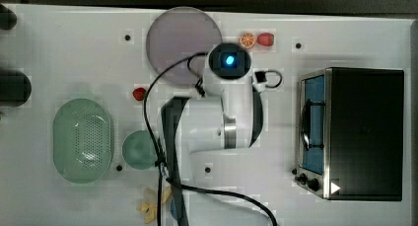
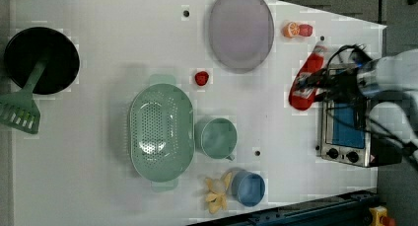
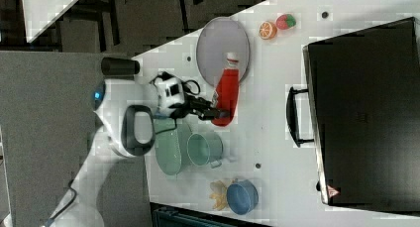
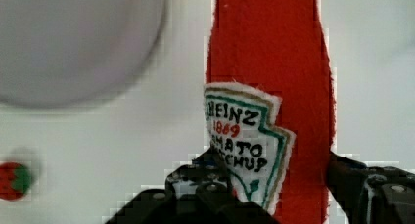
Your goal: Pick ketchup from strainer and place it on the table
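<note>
The red ketchup (image 2: 304, 83) bottle, white cap and printed label, sits between the fingers of my gripper (image 2: 311, 87), which is shut on its lower body. In the right view the ketchup (image 3: 228, 90) hangs over the white table (image 3: 267, 108) beside the lilac plate, with the gripper (image 3: 217, 113) at its base. The wrist view shows the ketchup (image 4: 274, 62) label close up, clamped in the gripper (image 4: 276, 177). The mint-green strainer (image 1: 83, 139) lies empty at the top view's left, far from the gripper. My arm covers the bottle in the top view.
A lilac plate (image 1: 184, 43), a green mug (image 1: 139, 149), a blue cup (image 2: 248, 188) and a banana toy (image 2: 217, 194) stand around. A toaster oven (image 1: 352, 132) fills the top view's right. A strawberry (image 1: 139, 93), fruit pieces (image 1: 255, 39), a black pan (image 2: 42, 58).
</note>
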You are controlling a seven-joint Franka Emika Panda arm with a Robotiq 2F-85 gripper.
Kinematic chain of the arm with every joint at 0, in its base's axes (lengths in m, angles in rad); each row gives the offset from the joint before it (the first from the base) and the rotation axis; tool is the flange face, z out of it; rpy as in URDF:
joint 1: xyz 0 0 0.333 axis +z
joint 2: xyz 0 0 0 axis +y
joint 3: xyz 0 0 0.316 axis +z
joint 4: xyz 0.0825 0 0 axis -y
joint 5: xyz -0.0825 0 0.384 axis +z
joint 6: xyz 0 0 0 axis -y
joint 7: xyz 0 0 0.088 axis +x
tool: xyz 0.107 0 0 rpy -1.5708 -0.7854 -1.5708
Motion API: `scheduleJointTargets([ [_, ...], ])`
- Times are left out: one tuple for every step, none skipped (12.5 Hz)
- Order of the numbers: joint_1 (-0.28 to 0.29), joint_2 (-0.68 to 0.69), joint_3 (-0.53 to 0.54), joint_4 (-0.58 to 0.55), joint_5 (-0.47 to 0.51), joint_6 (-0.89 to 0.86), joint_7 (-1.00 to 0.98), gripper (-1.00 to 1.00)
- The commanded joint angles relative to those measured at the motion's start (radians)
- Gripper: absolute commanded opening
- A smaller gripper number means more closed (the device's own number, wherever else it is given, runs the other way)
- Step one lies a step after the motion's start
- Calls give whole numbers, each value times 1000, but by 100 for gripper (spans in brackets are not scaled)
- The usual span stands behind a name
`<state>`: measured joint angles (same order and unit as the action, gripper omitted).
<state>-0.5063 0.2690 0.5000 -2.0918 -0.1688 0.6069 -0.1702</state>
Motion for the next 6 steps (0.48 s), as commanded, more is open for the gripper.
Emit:
scheduleJointTargets([
  [12, -13, -1, -94, -24, 122, -57, 18],
  [12, -6, -4, -126, -41, 152, -57, 18],
  [12, 5, -7, -151, -61, 178, -56, 24],
  [12, 22, -9, -169, -85, 199, -51, 43],
  [12, 38, -11, -183, -115, 208, -50, 65],
  [12, 44, -12, -184, -127, 217, -50, 87],
])
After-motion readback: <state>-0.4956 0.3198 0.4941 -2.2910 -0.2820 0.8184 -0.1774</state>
